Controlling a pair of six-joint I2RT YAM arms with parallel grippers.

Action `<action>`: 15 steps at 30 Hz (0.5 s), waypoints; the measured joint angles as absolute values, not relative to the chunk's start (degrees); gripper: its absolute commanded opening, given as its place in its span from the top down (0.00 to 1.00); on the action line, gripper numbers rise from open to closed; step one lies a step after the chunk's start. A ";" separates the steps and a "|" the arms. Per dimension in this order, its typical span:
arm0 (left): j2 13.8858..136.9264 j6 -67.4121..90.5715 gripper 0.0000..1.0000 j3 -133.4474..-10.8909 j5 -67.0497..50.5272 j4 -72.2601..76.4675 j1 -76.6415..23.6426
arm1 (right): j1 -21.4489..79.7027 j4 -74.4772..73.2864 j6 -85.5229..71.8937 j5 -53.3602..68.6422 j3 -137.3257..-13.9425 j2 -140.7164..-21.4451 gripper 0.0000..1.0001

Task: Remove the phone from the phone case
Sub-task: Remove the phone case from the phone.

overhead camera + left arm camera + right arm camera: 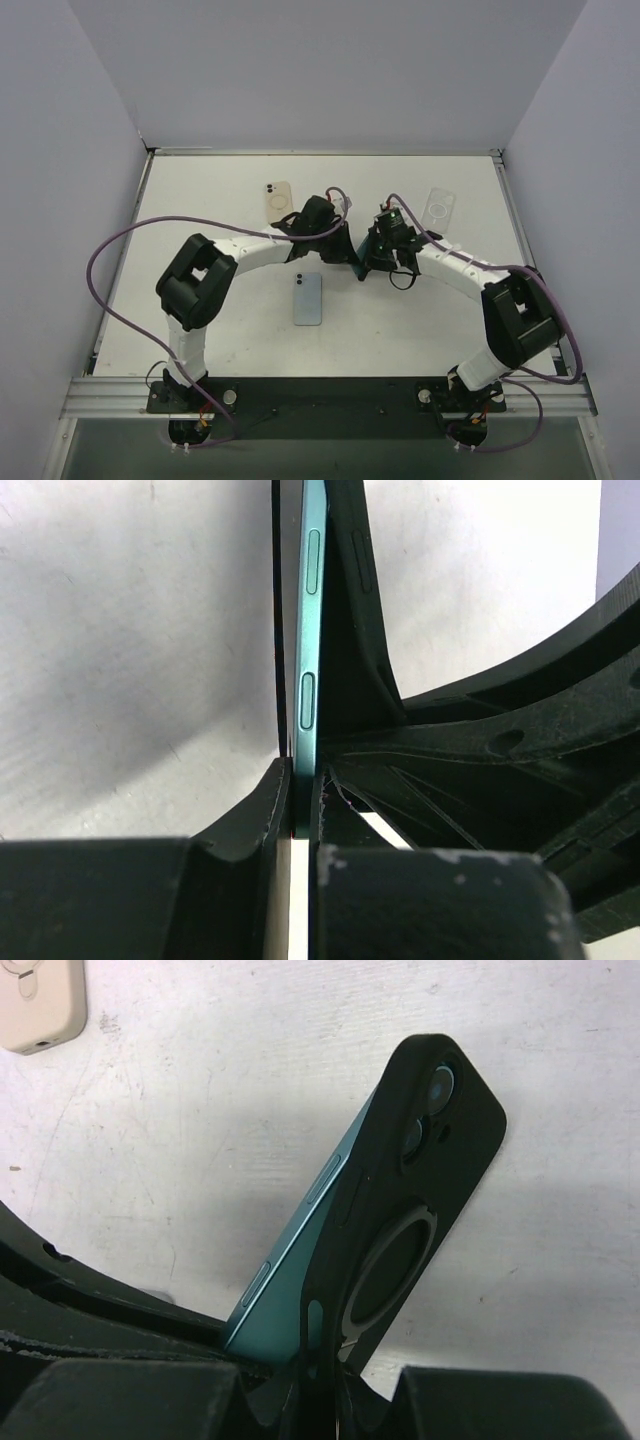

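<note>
Shut narrow at the left jaws on the teal phone [308, 630] edge, centre frame; shut at the right jaws on the black phone case [420, 1210] lower end, phone partly out. Likely light, stiff, slick glass; flexible case. Best pinched by bare edges. Held mid-frame above the surface [200, 200], left arm [250, 255] and right arm [460, 270] bent inward.

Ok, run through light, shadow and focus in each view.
Top external: even, soft light, only faint shadows on the table. Left wrist: teal phone edge crisp, left hand dark in the foreground. Right wrist: black case sharp, casting a soft shadow.
</note>
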State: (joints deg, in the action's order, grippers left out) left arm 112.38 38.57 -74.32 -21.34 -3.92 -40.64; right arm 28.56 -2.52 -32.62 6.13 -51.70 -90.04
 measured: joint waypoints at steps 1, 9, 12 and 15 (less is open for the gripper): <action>111.94 38.52 1.00 -74.32 -21.34 -4.60 -40.84 | 28.62 -3.36 -32.45 6.31 -51.70 -89.41 1.00; 106.19 36.67 1.00 -74.32 -17.41 -13.10 -40.99 | 29.12 -7.81 -29.56 6.33 -53.12 -86.94 1.00; 103.59 36.38 1.00 -74.26 -16.23 -16.67 -38.89 | 27.59 -11.16 -27.31 4.78 -52.51 -85.56 1.00; 101.89 36.34 1.00 -74.26 -15.77 -16.99 -36.38 | 27.62 -12.86 -25.58 4.12 -51.92 -83.70 1.00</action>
